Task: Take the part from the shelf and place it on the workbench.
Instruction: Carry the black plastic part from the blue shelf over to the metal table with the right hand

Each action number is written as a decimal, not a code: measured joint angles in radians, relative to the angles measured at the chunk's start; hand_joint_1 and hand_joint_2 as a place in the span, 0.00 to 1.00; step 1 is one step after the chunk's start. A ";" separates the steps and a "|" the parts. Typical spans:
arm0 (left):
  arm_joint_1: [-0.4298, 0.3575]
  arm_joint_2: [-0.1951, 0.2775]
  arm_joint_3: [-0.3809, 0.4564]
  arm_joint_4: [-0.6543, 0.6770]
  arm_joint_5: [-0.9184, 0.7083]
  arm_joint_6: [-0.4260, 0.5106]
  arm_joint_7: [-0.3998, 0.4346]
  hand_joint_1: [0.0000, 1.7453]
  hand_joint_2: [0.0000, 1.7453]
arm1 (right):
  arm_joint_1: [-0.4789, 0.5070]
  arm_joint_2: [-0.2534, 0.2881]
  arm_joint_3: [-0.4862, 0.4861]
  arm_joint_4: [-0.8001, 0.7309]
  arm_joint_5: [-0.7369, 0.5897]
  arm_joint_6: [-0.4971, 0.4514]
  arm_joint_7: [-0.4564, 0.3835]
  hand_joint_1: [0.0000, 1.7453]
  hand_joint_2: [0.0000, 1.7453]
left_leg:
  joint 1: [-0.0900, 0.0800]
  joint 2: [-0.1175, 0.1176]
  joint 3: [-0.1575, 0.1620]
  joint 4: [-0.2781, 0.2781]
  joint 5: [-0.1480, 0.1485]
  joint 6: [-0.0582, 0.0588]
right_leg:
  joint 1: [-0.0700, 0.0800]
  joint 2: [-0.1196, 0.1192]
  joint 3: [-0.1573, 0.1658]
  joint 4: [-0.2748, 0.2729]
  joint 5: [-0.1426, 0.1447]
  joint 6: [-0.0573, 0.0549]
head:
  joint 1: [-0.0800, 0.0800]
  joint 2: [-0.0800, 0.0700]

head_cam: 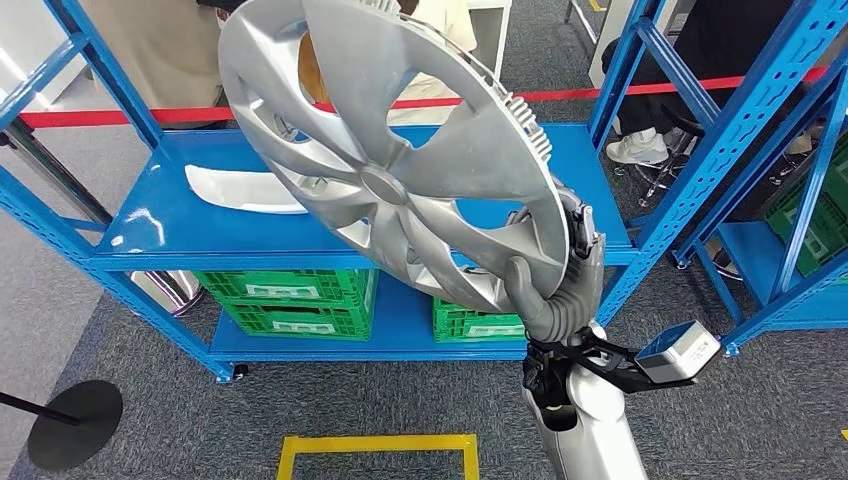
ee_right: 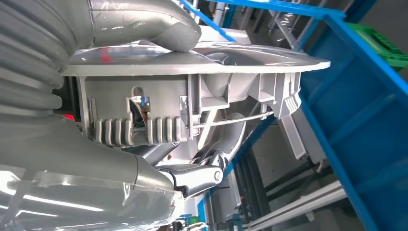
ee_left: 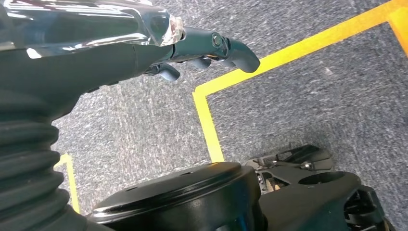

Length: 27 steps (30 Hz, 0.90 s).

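- A silver wheel cover (head_cam: pixel 385 170) is gripped at its lower rim by the right hand (head_cam: pixel 553 285), with the thumb pressed on the outer face and the darker fingers hooked behind the rim; this is seen close up in the right wrist view, where the ribbed inner edge (ee_right: pixel 139 130) is clamped.
- The part is held in the air in front of the blue shelf (head_cam: pixel 200 235), clear of its boards, so it is judged to be already lifted off and in carriage.
- An edge grip is probably used because the disc is too wide to be enclosed anywhere else.
- The disc is tilted, its spoked face turned toward the head camera and down to the left; its widest span is run from the upper left to the gripped point at lower right.
- The left hand (ee_left: pixel 202 50) is hung over the carpet by a yellow floor line (ee_left: pixel 211 134), its fingers loosely curled around nothing.
- A white curved panel (head_cam: pixel 245 190) is left on the shelf, and green crates (head_cam: pixel 290 300) are stored below.
- The surface for delivery is not visible.
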 joint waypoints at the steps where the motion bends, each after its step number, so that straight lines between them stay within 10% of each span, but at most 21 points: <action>1: -0.002 0.000 0.002 0.000 0.001 0.000 0.000 0.00 1.00 | -0.001 0.002 0.000 0.000 -0.001 0.001 0.000 1.00 1.00 | 0.001 0.000 -0.014 0.035 -0.034 -0.006 | -0.003 -0.002 -0.009 -0.001 0.008 -0.006 | -0.002 0.000; 4: -0.010 0.000 0.004 0.000 0.001 0.001 0.000 0.00 1.00 | 0.000 0.003 0.002 0.002 -0.004 0.004 0.000 1.00 1.00 | 0.004 0.003 -0.062 0.218 -0.156 -0.017 | -0.003 -0.006 -0.042 0.000 0.033 -0.011 | -0.006 0.000; 6: -0.012 -0.001 0.004 0.000 -0.001 0.001 0.003 0.00 1.00 | 0.003 0.003 0.003 0.003 -0.006 0.005 0.000 1.00 1.00 | 0.006 0.004 -0.043 0.254 -0.156 -0.018 | -0.003 -0.007 -0.064 0.001 0.050 -0.008 | -0.006 0.000; 10: -0.001 -0.001 0.003 0.000 -0.009 0.001 0.014 0.00 1.00 | 0.005 0.003 0.003 0.001 -0.008 0.007 0.000 1.00 1.00 | 0.007 0.001 0.130 0.002 -0.081 -0.012 | -0.001 -0.004 -0.092 0.002 0.080 0.007 | -0.006 0.000; 14: 0.010 -0.003 0.003 0.000 -0.010 0.001 0.016 0.00 1.00 | 0.009 0.002 0.002 0.000 -0.009 0.007 -0.001 1.00 1.00 | 0.000 0.000 0.139 -0.056 -0.074 0.013 | -0.003 -0.004 -0.104 -0.002 0.106 0.033 | -0.005 0.000; 20: 0.010 -0.003 0.004 0.000 -0.005 0.002 0.014 0.00 1.00 | 0.029 -0.003 -0.003 -0.001 -0.006 0.004 -0.003 1.00 1.00 | -0.001 0.014 0.070 -0.056 -0.009 0.047 | -0.004 -0.001 -0.180 0.277 -0.092 0.048 | 0.005 0.000; 22: 0.007 -0.003 0.004 0.000 -0.006 0.000 0.012 0.00 1.00 | 0.037 -0.005 -0.005 -0.002 0.002 -0.006 -0.004 1.00 1.00 | -0.004 0.015 0.048 -0.052 0.008 0.046 | -0.003 -0.001 -0.136 0.269 -0.063 0.043 | 0.005 0.000; 25: 0.000 -0.004 0.003 0.000 -0.017 -0.007 0.017 0.00 1.00 | 0.048 -0.005 -0.011 -0.014 0.018 -0.031 -0.005 1.00 1.00 | -0.009 0.014 0.021 -0.040 0.026 0.038 | 0.002 -0.001 0.017 0.055 -0.026 0.027 | 0.004 0.000; 27: -0.005 -0.004 0.003 0.000 -0.030 -0.016 0.023 0.00 1.00 | 0.057 -0.006 -0.016 -0.030 0.027 -0.050 -0.004 1.00 1.00 | -0.010 0.013 0.012 -0.034 0.038 0.028 | 0.007 -0.001 0.055 -0.015 -0.036 0.018 | 0.005 0.000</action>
